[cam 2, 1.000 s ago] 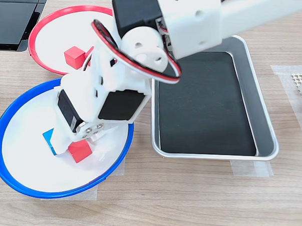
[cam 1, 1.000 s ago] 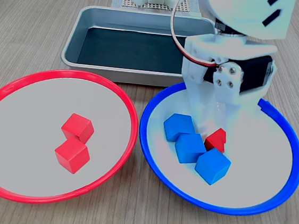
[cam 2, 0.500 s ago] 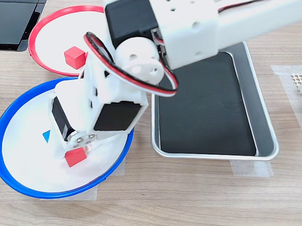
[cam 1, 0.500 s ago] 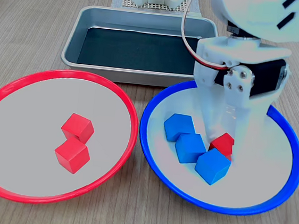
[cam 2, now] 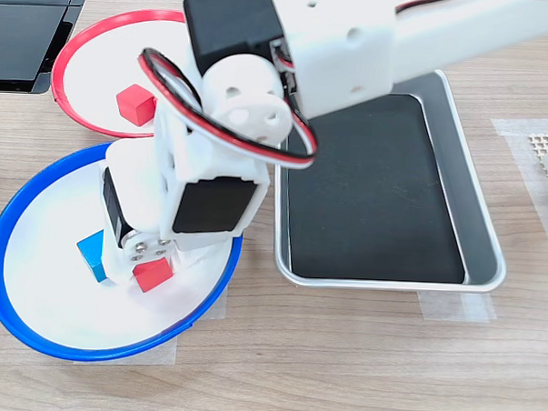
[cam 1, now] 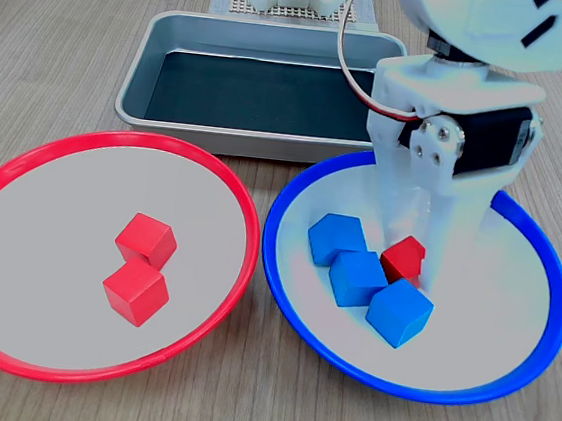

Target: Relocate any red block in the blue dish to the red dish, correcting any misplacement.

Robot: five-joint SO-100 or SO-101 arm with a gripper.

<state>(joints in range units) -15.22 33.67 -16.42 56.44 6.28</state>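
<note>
I've got the pincer (cam 1: 408, 269) down in the blue dish (cam 1: 504, 385), pinching the red block (cam 1: 404, 259) between its tips, just right of the 3 blue cubes (cam 1: 359, 277) in the first exterior view. The red dish (cam 1: 4, 357) lies to that block's left there. No labels I can read anywhere.

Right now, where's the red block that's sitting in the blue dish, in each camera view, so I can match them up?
First exterior view: the red block lies right of centre, inside the blue dish, under the gripper, beside the three blue cubes.
Second exterior view: it lies lower left, at the arm's tip, in the same dish.
Shared landmark: the metal tray next to the blue dish.
</note>
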